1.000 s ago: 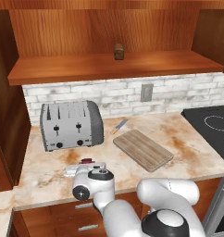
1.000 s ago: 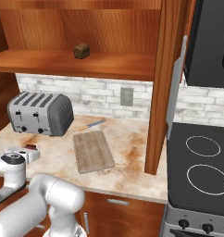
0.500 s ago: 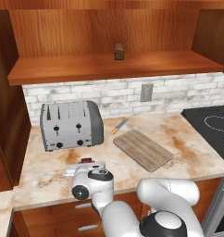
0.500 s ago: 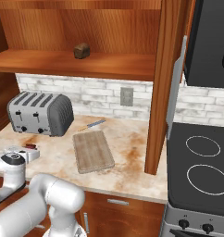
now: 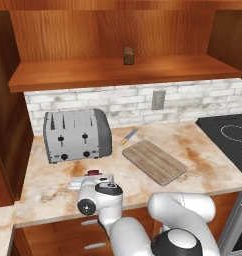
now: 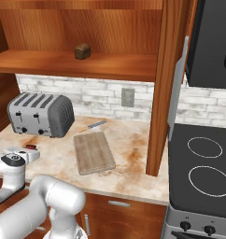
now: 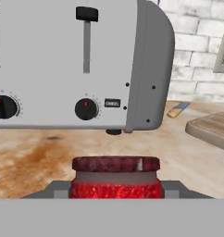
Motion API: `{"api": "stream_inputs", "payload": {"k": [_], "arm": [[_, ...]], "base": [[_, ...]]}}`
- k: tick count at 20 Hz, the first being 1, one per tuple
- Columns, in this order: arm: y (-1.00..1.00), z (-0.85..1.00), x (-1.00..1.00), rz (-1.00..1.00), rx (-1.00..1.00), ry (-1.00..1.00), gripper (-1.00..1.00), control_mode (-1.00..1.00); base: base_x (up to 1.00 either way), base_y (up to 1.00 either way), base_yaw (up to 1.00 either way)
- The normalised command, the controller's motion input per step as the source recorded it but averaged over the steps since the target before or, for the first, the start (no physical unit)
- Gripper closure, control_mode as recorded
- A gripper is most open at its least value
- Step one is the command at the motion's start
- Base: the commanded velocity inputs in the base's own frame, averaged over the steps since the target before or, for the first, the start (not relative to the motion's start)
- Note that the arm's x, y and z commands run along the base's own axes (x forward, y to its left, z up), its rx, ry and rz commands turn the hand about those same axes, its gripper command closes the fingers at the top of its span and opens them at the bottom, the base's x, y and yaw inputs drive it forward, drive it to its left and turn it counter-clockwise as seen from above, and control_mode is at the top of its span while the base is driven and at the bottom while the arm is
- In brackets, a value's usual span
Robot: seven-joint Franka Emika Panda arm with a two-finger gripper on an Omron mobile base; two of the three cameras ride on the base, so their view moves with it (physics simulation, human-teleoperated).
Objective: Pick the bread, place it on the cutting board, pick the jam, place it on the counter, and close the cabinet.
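Claw [image 7: 115,196] gripping jam [image 7: 115,178] before toaster [image 7: 77,65].

Jam [image 7: 115,178] before toaster [image 5: 77,135]; cutting board [image 5: 154,161] right; bread [image 5: 128,55] on shelf [image 5: 118,72].

Jam jar right in front of the toaster
The jam [image 7: 115,178] sits low and close, dark lid on top; the toaster [image 7: 77,62] looms just behind it on the counter [image 7: 35,150], a knife [image 7: 177,109] and the cutting board [image 7: 212,129] off beside the toaster's end

A home kitchen: toaster [image 5: 78,135] on stone counter [image 5: 203,165], stove [image 6: 203,172], wooden cabinet [image 6: 164,70].
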Motion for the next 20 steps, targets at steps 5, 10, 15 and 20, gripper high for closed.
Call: {"api": "stream_inputs", "payload": {"k": [5,10,15,20], "arm": [[0.00,-0.14,-0.24,0.00,0.00,0.00,-1.00,-1.00],[0.00,-0.16,-0.39,0.00,0.00,0.00,-1.00,-1.00],[0.00,-0.04,-0.31,0.00,0.00,0.00,-1.00,-1.00],[-0.03,0.02,-0.16,0.00,0.00,0.00,-1.00,-1.00]], "base": [[0.00,0.00,0.00],[0.00,0.00,0.00],[0.00,0.00,0.00],[0.00,0.00,0.00]]}}
